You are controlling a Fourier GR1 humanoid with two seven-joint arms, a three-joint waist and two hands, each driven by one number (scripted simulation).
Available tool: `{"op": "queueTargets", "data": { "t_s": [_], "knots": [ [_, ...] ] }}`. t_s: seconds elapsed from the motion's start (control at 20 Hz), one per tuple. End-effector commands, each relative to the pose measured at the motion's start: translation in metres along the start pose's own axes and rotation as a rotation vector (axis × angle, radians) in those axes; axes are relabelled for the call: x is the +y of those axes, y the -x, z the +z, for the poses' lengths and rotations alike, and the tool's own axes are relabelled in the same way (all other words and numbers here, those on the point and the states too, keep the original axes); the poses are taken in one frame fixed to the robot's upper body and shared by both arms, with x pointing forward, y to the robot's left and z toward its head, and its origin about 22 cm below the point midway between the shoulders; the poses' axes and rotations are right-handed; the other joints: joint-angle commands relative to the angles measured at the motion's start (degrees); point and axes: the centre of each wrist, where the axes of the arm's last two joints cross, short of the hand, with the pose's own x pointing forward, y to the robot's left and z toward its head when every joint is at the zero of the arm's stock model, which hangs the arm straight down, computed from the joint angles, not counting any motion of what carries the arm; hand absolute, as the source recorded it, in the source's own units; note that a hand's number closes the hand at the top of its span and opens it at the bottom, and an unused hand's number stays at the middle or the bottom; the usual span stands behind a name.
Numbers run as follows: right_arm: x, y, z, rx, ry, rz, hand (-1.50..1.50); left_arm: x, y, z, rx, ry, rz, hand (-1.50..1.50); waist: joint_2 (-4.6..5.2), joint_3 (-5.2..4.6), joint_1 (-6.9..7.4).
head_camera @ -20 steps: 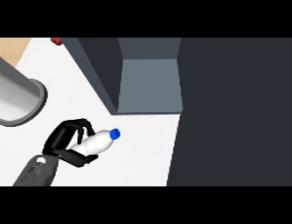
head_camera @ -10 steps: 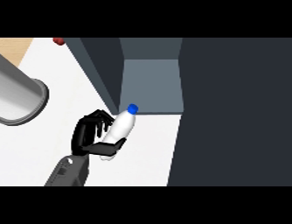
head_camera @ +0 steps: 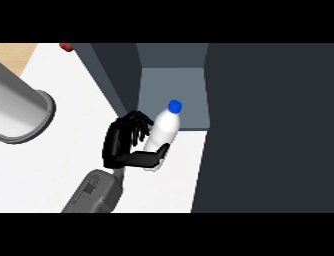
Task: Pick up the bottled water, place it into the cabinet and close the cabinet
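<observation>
The bottled water (head_camera: 162, 131) is white with a blue cap (head_camera: 174, 105). It is held upright, tilted slightly right, above the white counter (head_camera: 44, 170). My left hand (head_camera: 126, 140) is shut on it, fingers curled round its left side and the thumb across its lower end. The cap reaches the front edge of the open cabinet's grey inside (head_camera: 171, 85). The bottle's lower end is partly hidden by my thumb. My right hand does not show.
A wide dark panel (head_camera: 281, 125), the cabinet's door or side, fills the right of the view. The cabinet's dark left wall (head_camera: 114, 75) stands just beyond my hand. A large grey cylinder (head_camera: 11, 105) lies at the left. A small red thing (head_camera: 66, 47) sits at the back.
My left hand has carried the bottle up and to the right, from over the counter to the cabinet's opening. The bottle has swung from slanted to nearly upright.
</observation>
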Motion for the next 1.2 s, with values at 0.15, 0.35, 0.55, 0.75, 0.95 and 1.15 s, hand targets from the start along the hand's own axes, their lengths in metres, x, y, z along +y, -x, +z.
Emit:
{"op": "queueTargets", "data": {
  "t_s": [0.15, 0.35, 0.55, 0.75, 0.95, 1.15],
  "knots": [
    [-0.015, -0.034, 0.024, -0.038, 0.009, 0.032, -1.50, -0.048, -0.034, -0.037, 0.013, -0.016, 0.012, 1.50, 0.08, 0.04, -0.60],
    [-0.005, -0.022, 0.019, -0.044, 0.034, 0.059, -1.50, -0.060, -0.040, -0.049, 0.026, -0.010, -0.042, 1.50, 0.09, 0.02, -0.44],
    [-0.005, -0.008, 0.008, -0.039, 0.021, 0.029, -1.50, -0.078, -0.055, -0.072, 0.052, -0.041, -0.075, 1.50, 0.15, 0.02, -0.23],
    [-0.013, -0.015, 0.023, -0.027, 0.006, 0.035, -1.50, -0.074, -0.041, -0.092, 0.079, -0.093, -0.100, 1.50, 0.35, 0.02, -1.17],
    [-0.023, -0.015, 0.023, -0.024, -0.006, 0.049, -1.50, -0.068, -0.029, -0.093, 0.129, -0.123, -0.071, 1.50, 0.46, 0.02, -1.23],
    [-0.011, -0.033, 0.034, -0.040, -0.002, 0.007, -1.50, -0.061, -0.022, -0.102, 0.148, -0.203, -0.111, 1.50, 0.49, -0.03, -2.16]
  ]
}}
